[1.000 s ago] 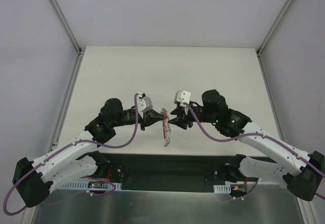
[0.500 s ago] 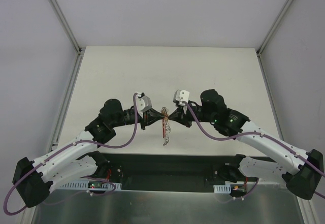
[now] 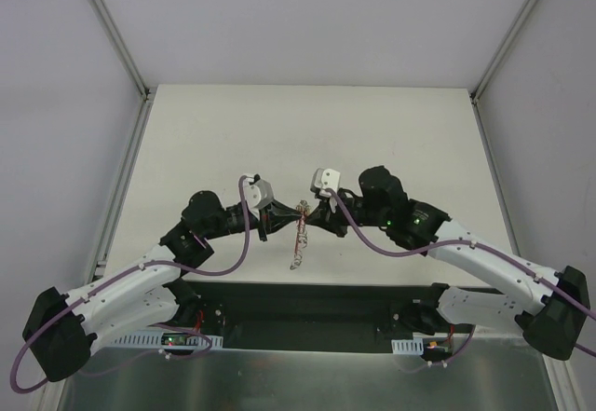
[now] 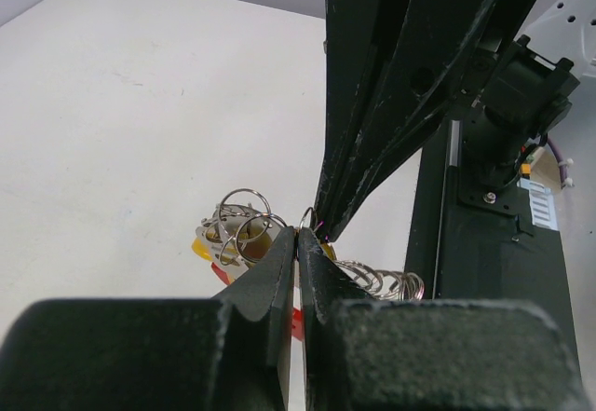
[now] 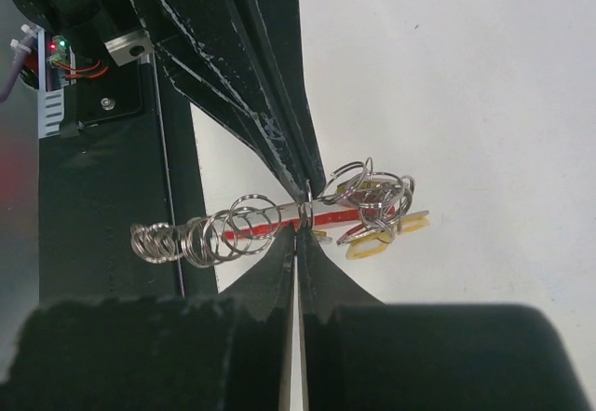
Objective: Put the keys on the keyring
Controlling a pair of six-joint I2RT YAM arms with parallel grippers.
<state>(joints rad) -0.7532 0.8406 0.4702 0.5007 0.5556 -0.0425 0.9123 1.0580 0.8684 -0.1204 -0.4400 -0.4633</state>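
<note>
Above white table point(image 3: 279, 122), keyring point(image 3: 299, 232) between left claw point(image 4: 298, 241) and right claw point(image 5: 296, 236), both clamped on it

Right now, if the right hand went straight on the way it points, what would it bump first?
Probably the left hand, whose fingertips sit tip to tip with the right hand across the keyring that both pinch. Depth is hard to judge.

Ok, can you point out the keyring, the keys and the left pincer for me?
keyring point(image 5: 247, 231): right wrist view, on its red band.
keys point(image 5: 369, 248): right wrist view, on a yellow head.
left pincer point(image 4: 298, 237): left wrist view, between its closed fingertips.
</note>
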